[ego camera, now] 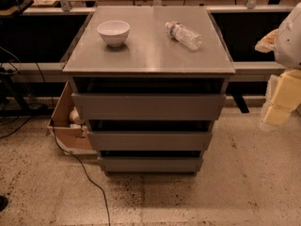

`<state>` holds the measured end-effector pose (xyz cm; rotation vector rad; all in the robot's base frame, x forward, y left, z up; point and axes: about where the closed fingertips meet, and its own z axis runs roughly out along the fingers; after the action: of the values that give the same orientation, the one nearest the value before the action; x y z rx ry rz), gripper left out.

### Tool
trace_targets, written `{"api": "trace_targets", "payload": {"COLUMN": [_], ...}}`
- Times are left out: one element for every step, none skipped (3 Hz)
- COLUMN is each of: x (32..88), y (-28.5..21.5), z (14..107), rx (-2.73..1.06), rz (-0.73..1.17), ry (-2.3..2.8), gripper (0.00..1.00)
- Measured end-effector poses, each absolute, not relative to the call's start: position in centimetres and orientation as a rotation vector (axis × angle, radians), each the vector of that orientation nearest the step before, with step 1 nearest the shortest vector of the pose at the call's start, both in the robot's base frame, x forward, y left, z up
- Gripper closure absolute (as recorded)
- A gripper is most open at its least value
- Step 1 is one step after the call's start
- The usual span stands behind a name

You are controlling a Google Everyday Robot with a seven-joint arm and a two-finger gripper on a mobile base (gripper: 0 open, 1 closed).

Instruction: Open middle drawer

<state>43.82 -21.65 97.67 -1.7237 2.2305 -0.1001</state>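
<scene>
A grey cabinet point(148, 55) stands in the middle of the camera view with three flat, handleless drawer fronts stacked one above the other. The middle drawer point(149, 140) has the mid-height front, between the taller top front point(148, 106) and the low bottom front point(150, 164). Its front lies in line with the others and none of its inside shows. My gripper point(278, 103), cream coloured, hangs at the right edge of the view, well to the right of the cabinet and higher than the cabinet top. It touches nothing.
A white bowl point(113, 32) and a clear plastic bottle point(183, 35) lying on its side rest on the cabinet top. A cardboard box point(63, 126) sits on the floor against the cabinet's left side. A black cable point(82, 171) runs across the speckled floor at front left.
</scene>
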Motion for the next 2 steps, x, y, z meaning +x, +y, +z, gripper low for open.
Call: {"api": "trace_targets", "payload": {"x": [43.8, 44.6], "y": [-21.7, -21.3], "z": [97.7, 96.5], "rx": [-1.724, -1.709], "rz": [-0.100, -0.095], "ry": [2.230, 2.206], "gripper": [0.00, 0.00]}}
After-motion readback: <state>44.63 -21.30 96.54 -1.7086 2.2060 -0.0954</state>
